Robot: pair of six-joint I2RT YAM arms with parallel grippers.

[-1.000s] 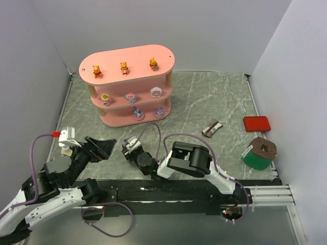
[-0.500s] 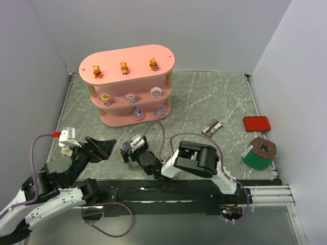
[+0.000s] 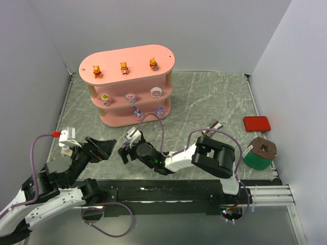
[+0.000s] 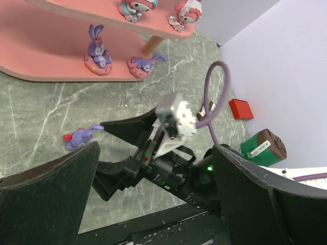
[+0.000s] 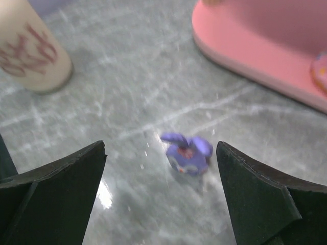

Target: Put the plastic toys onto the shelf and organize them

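Pick of the last piece. My right gripper point(image 5: 159, 151) has its fingers spread wide and holds nothing. The purple toy point(image 5: 186, 152) lies on the table point(image 5: 127, 92), just in front of the shelf point(image 3: 127, 57). In the wrist view it sits below the gap, off-centre toward the right-hand finger, and seems tipped over.

Plan, my judgement:
- Slide sideways until the toy is centred.
- Drop straight down until the tips nearly meet the table.
- Close slowly across the body, not the ears; a piece this small could squirt out.
- Carry it to the bare left end of the bottom tier point(image 4: 41, 56), beside the purple pair point(image 4: 97, 51).

Pose: the right arm reaches low across to the left, wrist nearly level. My left gripper point(image 3: 104, 148) is also spread and empty, higher up and just beside it. I'll mind contact between the two.
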